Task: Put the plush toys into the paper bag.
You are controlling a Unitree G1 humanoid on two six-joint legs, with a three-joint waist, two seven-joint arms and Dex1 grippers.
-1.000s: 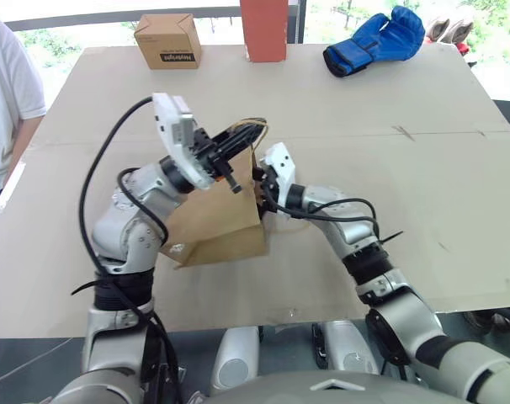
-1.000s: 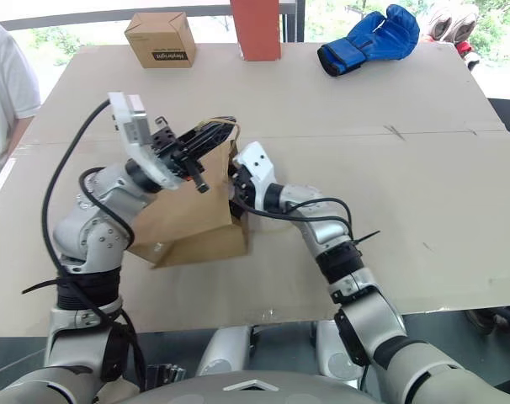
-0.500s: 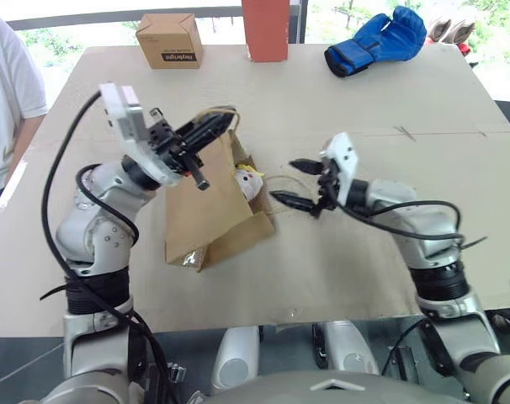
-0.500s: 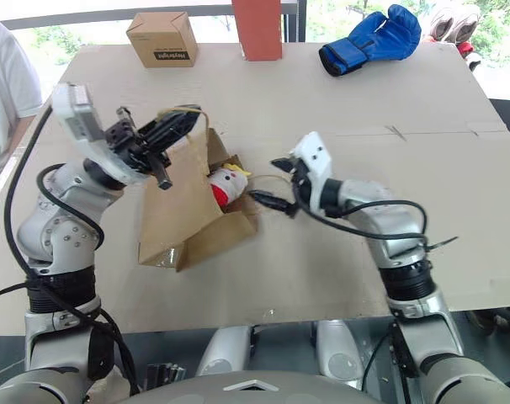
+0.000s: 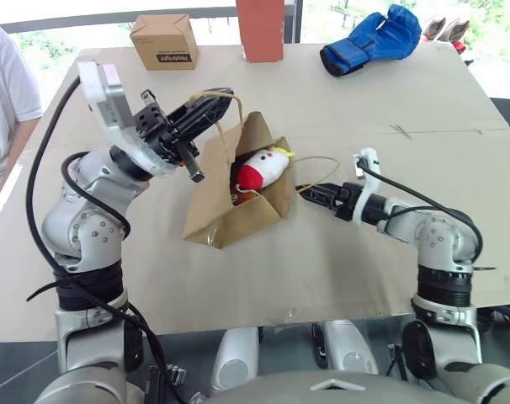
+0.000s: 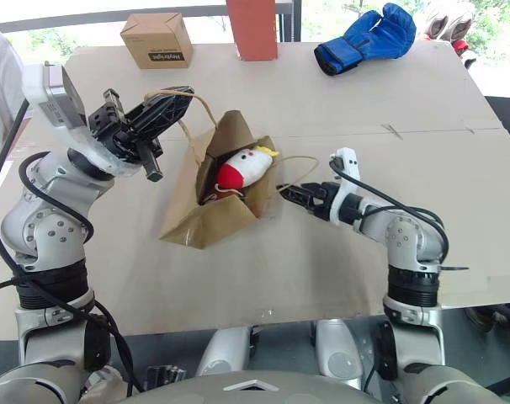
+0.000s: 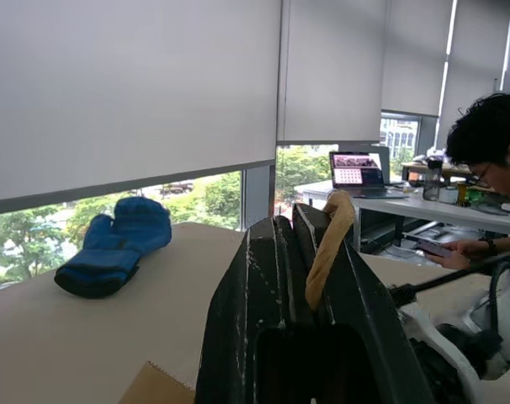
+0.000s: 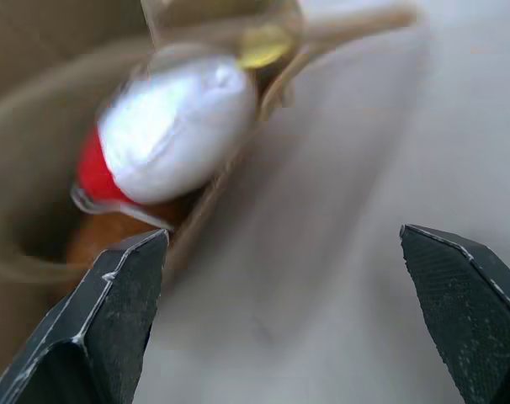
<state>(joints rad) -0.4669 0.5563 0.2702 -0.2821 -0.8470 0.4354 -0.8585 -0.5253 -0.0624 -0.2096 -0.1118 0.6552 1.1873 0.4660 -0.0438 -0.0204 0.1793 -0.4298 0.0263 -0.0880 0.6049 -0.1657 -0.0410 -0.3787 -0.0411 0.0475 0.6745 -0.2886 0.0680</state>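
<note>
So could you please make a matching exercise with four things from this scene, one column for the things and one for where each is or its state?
Things:
1. white plush toy
2. left hand
3. right hand
4. blue boxing glove

Places or states:
a. open, beside the bag's mouth
b. at the far edge of the table
c. lying in the mouth of the paper bag
d. shut on a bag handle

Pairs: 1-c, 2-d, 3-a, 4-b
</note>
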